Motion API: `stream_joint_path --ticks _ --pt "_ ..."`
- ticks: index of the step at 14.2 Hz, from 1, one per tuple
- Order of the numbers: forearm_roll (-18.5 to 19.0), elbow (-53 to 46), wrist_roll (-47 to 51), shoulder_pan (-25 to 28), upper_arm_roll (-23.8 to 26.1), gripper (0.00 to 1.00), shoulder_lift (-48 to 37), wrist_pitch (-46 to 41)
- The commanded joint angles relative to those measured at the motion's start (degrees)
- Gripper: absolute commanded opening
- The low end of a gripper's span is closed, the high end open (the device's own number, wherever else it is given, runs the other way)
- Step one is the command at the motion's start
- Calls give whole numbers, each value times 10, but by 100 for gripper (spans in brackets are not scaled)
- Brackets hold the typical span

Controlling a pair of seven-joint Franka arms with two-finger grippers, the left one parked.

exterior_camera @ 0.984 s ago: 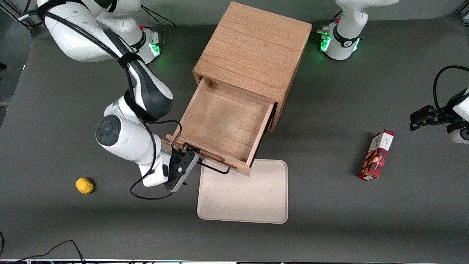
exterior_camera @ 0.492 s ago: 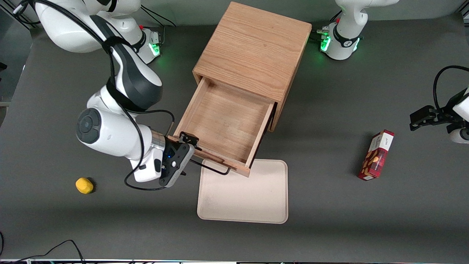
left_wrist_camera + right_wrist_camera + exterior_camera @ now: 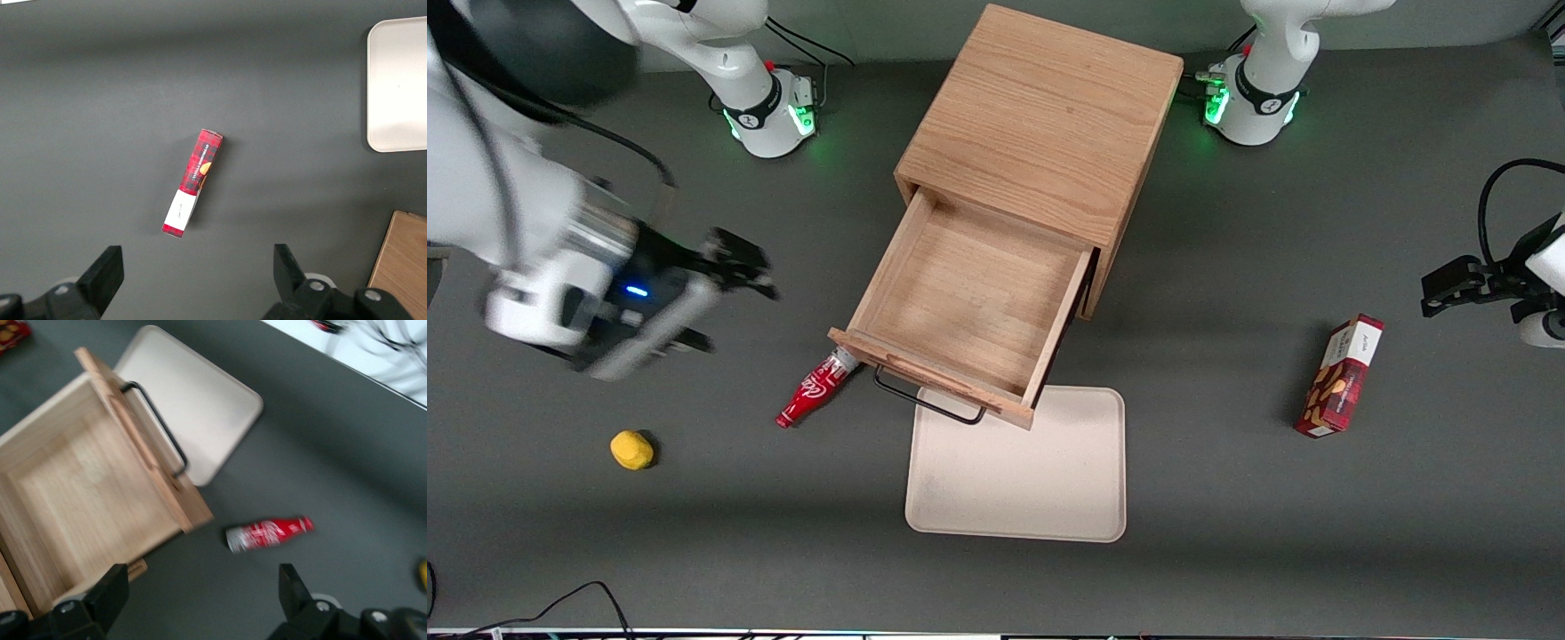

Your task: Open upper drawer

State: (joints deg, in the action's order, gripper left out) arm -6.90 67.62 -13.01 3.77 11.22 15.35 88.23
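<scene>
Toward working arm's end of table, gripper hung open, empty, well apart from pulled-out upper drawer w/ black handle.

The upper drawer is light oak with visible grain and a black wire handle. The gripper is black, on a white wrist with a small blue light. Nearest the gripper lies a red bottle with white script; lower, a yellow lump. The tray is cream, the table dark grey, the box red tartan.
</scene>
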Motion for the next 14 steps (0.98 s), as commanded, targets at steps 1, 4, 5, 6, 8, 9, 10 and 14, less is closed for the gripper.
stream_joint_path --ticks 1,4,5,6,8,9,10,14 --pt "27 139 39 5 -64 100 -112 19" --pt "36 253 64 2 -95 100 -200 43" --pt "49 264 92 1 -105 100 -210 43" --pt "54 265 115 1 -115 100 -214 43" --pt "55 262 196 0 -125 100 -211 42" --pt "58 261 267 -2 -125 100 -206 42" --pt "67 258 299 -2 -127 100 -199 45" --pt "98 219 183 -3 -134 100 -167 46"
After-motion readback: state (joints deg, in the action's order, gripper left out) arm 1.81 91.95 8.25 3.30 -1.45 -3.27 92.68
